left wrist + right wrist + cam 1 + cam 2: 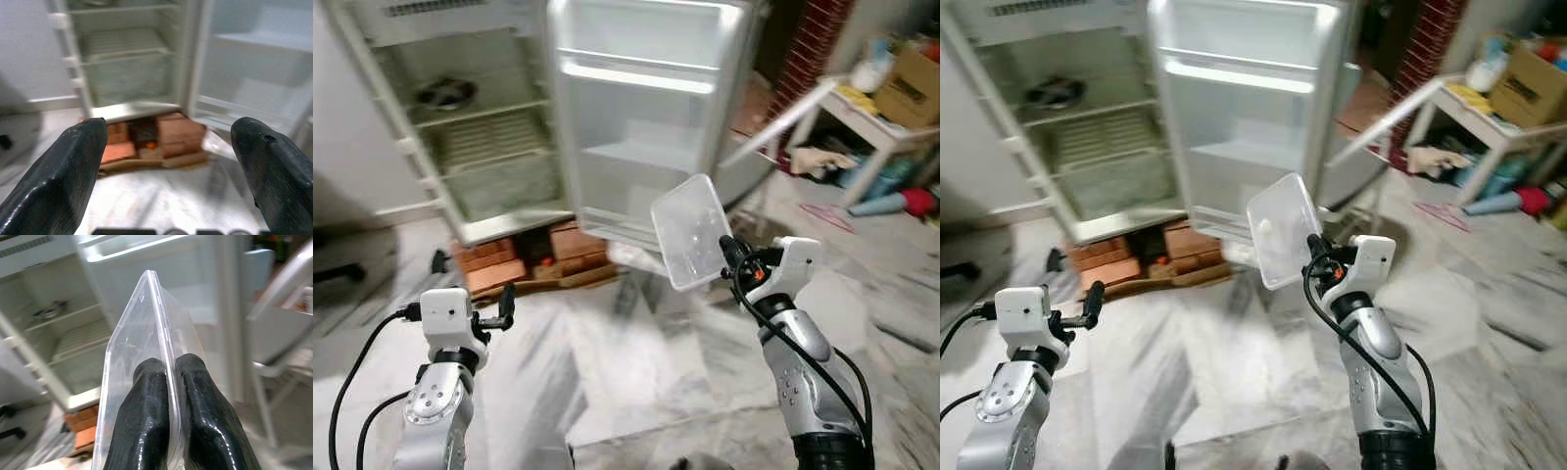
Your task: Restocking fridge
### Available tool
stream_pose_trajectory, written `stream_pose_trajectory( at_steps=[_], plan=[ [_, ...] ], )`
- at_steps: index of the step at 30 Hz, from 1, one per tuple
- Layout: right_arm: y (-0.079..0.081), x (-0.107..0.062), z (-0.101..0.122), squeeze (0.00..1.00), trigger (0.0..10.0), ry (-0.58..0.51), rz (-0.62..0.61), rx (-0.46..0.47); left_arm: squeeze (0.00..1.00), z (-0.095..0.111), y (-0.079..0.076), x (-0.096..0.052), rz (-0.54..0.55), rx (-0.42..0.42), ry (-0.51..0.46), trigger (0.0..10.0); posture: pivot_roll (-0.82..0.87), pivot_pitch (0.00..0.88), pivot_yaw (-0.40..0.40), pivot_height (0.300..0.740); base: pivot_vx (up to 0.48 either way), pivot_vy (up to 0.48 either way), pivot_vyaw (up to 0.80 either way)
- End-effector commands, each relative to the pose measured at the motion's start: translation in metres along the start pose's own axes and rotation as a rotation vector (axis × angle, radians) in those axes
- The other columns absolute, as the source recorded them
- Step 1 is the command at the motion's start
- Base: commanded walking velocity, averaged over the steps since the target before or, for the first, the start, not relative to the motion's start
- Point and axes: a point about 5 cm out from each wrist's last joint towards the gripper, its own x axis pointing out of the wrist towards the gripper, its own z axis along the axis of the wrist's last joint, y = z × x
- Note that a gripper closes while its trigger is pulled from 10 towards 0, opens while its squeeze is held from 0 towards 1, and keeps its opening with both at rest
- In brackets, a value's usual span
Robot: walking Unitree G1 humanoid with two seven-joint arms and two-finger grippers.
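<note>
The fridge point(480, 127) stands open ahead, its door point(641, 117) swung wide toward the robot, its wire shelves almost bare (one dark bowl point(445, 93) up top). The right gripper point(732, 257) pinches a clear plastic tray point(690, 230) by its edge, held up in front of the door. That thin grip could slip, or the tray could bump the door edge. The left gripper point(470, 292) is spread wide, holding nothing. The marble floor point(636, 362) ahead gives open room; a white table point(862, 122) crowds the right side.
</note>
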Motion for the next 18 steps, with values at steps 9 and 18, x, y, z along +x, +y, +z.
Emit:
stream_pose_trajectory(
  at_steps=[9, 18],
  plan=[
    [0.0119, 0.0052, 0.001, 0.0, 10.0, -0.014, 0.044, 0.026, 0.0, -0.0016, 0.0067, 0.0004, 0.017, 0.033, 0.005, 10.0, 0.1, 0.072, -0.049, 0.74, 0.0, 0.432, 0.56],
    [0.0098, 0.0072, 0.0022, 0.0, 10.0, -0.021, 0.031, 0.034, 0.0, -0.0026, 0.0078, 0.0025, -0.009, 0.054, 0.006, 10.0, 0.1, 0.063, -0.052, 0.74, 0.0, 0.094, 0.18]
  ],
)
